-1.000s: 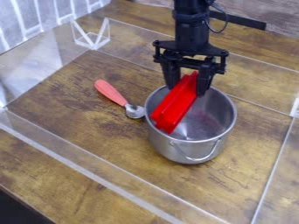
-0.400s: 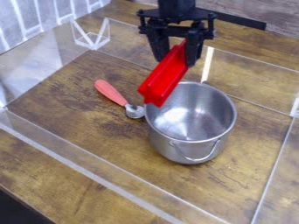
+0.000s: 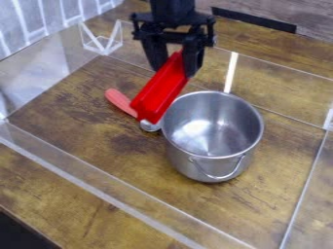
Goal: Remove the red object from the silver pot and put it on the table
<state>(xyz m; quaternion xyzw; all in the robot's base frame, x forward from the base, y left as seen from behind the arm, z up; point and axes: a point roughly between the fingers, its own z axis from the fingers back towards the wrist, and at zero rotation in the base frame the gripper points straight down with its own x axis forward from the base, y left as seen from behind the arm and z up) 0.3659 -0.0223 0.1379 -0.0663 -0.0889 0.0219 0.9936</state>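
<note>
— While the black gripper hangs above the tabletop, what exactly is in it?

— Its two fingers are clamped on the upper end of the red block. The block slopes down and to the left from the grip, its lower end low over the table, and I cannot tell whether that end touches the wood.

— And the silver pot?

— Below and to the right of the gripper, standing upright on the planks. Its inside shows bare steel, and the small loop handle sits at the near rim. The block is wholly outside it, just beside its left rim; whether the two touch I cannot say.

— Anything else near the fingers?

— A metal spoon with a salmon-red handle lies on the table below and left of the gripper. The block's lower part covers its middle; the handle end shows to the left and the bowl shows beside the pot's rim.

— What lies farther off?

— A clear acrylic wall runs along the table's edge, well to the left of the gripper.
</note>
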